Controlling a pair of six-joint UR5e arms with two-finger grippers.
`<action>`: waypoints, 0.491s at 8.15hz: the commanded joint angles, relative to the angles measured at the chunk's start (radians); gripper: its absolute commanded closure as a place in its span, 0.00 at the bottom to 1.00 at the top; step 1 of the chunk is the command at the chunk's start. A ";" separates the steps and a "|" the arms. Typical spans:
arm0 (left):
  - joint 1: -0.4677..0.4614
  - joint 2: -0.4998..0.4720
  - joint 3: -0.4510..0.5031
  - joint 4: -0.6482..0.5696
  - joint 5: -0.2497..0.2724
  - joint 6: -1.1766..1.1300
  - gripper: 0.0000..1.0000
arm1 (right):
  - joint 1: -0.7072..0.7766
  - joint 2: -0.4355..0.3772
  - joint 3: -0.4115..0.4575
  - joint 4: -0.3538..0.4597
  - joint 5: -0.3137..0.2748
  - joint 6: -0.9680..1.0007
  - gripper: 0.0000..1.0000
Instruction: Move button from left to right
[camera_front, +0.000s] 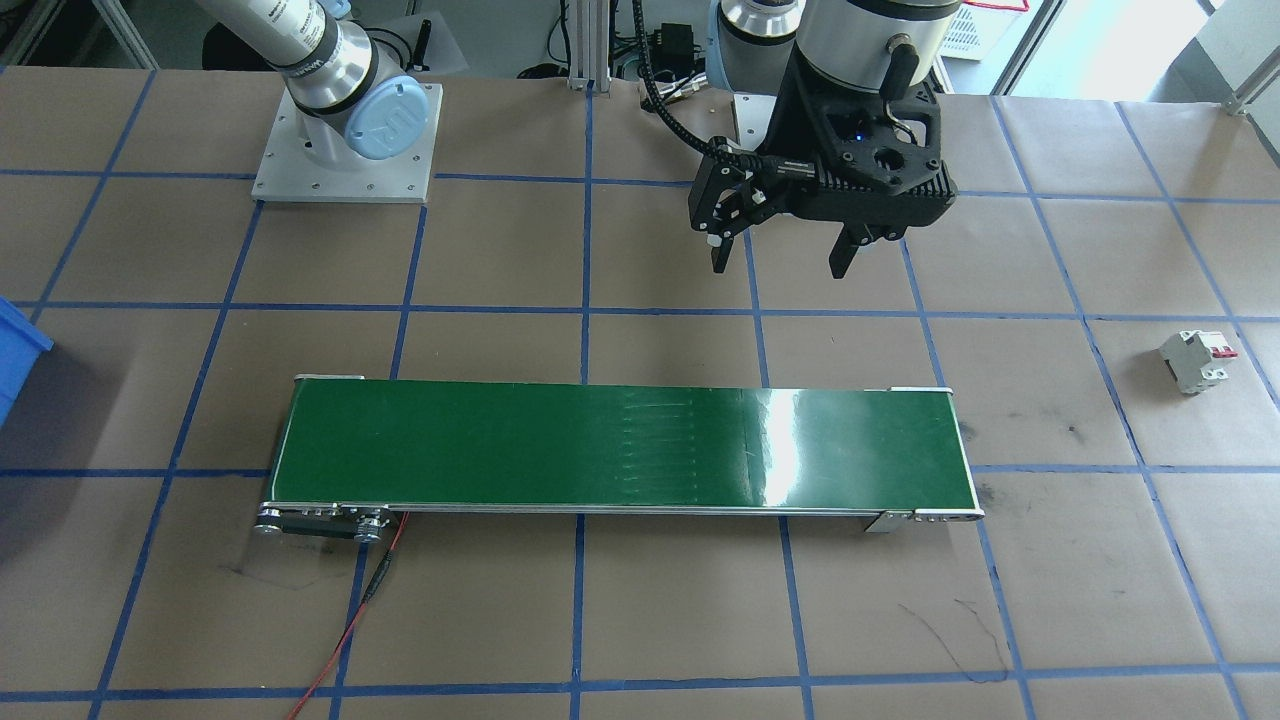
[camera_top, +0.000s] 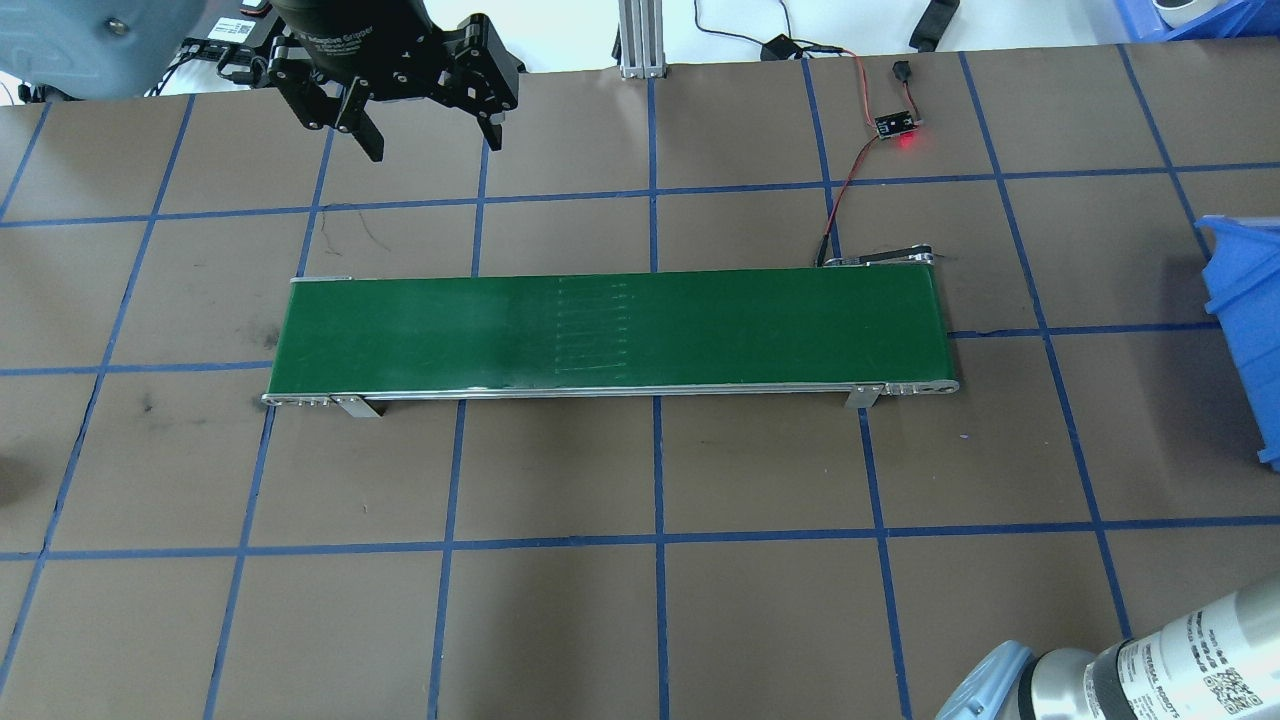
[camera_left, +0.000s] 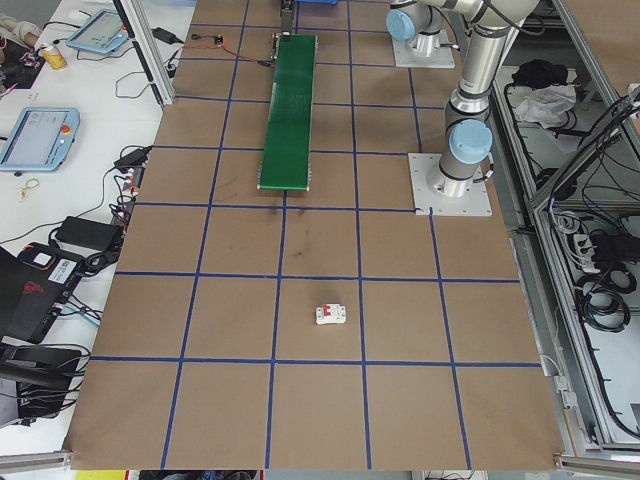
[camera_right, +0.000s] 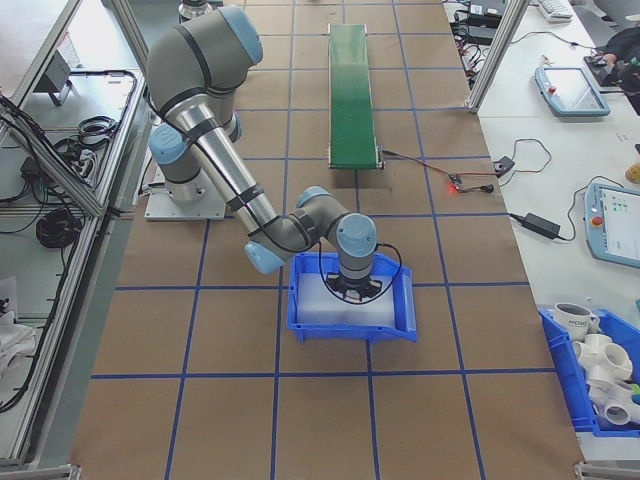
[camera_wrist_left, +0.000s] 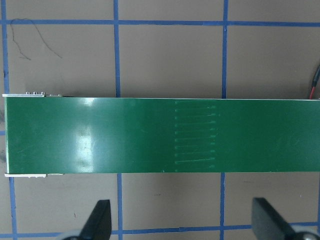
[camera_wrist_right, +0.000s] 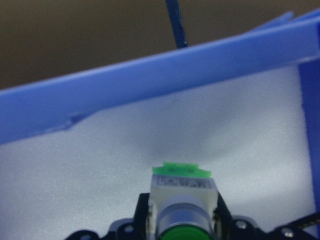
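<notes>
The button (camera_wrist_right: 182, 200), with its bright green head and pale grey-white body, sits between the black fingers of the right claw (camera_wrist_right: 182, 227), which pinches it on both sides. In the right wrist view it hangs just above the white foam floor of the blue bin (camera_wrist_right: 150, 75), inside the bin's walls. In the exterior right view the right arm reaches down into this blue bin (camera_right: 350, 325), which sits on the counter (camera_right: 230, 400) near its right end, well apart from the green conveyor belt (camera_right: 352, 90).

The left claw (camera_front: 785, 255) hovers above the counter (camera_front: 640, 620) with its two fingers spread wide and nothing between them, over the green conveyor belt (camera_front: 620, 445). In the left wrist view both fingertips (camera_wrist_left: 97, 220) show at the bottom edge, wide apart, with the belt (camera_wrist_left: 160, 135) lying across the middle.

A white circuit breaker with a red lever (camera_front: 1195, 360) lies on the counter toward its left end, well apart from the belt. A red wire (camera_front: 350, 620) runs from the belt's right end toward the counter's far edge
</notes>
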 joint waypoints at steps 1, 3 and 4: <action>0.000 -0.002 0.001 0.001 0.000 0.000 0.00 | -0.012 0.022 0.000 -0.021 0.001 -0.041 0.24; 0.000 0.002 0.001 0.001 0.000 0.000 0.00 | -0.012 -0.010 0.000 -0.007 -0.005 -0.034 0.02; 0.000 -0.001 0.001 0.001 0.000 0.000 0.00 | -0.012 -0.054 0.002 -0.001 -0.005 -0.031 0.03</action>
